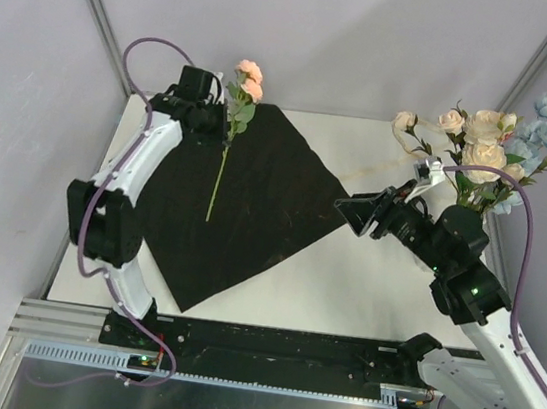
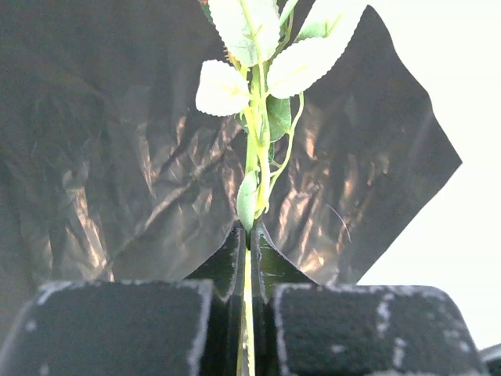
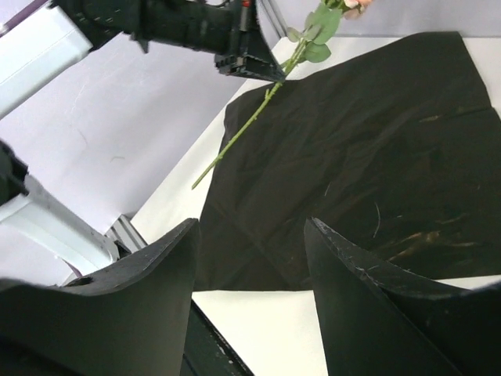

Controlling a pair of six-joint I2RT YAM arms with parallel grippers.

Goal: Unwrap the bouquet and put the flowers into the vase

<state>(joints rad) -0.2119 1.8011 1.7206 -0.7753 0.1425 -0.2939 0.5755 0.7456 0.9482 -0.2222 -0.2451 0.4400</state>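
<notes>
Gripping one stem [image 1: 219,172] just below its leaves, the left claw [image 1: 226,123] is fully closed at the far left of the table [image 1: 366,267]. From above, the stem hangs over the black sheet [image 1: 264,203], which lies spread flat, and its peach-pink blooms [image 1: 250,78] point away from the arms. The right claw [image 1: 348,209] hovers at the sheet's right corner with its jaws apart and nothing between them. The other flowers [image 1: 488,142] stand upright at the far right. The right arm hides the vase.

The left wrist view shows the claw [image 2: 247,243] pinching the thin green stem [image 2: 252,157], with pale leaves above the fingers and the crinkled sheet [image 2: 117,157] behind.

In the right wrist view, the claw [image 3: 250,227] is open and empty above the sheet's [image 3: 376,133] near edge. Across the sheet, the left claw [image 3: 270,74] holds the stem [image 3: 243,129] slanting down, its lower end free.
</notes>
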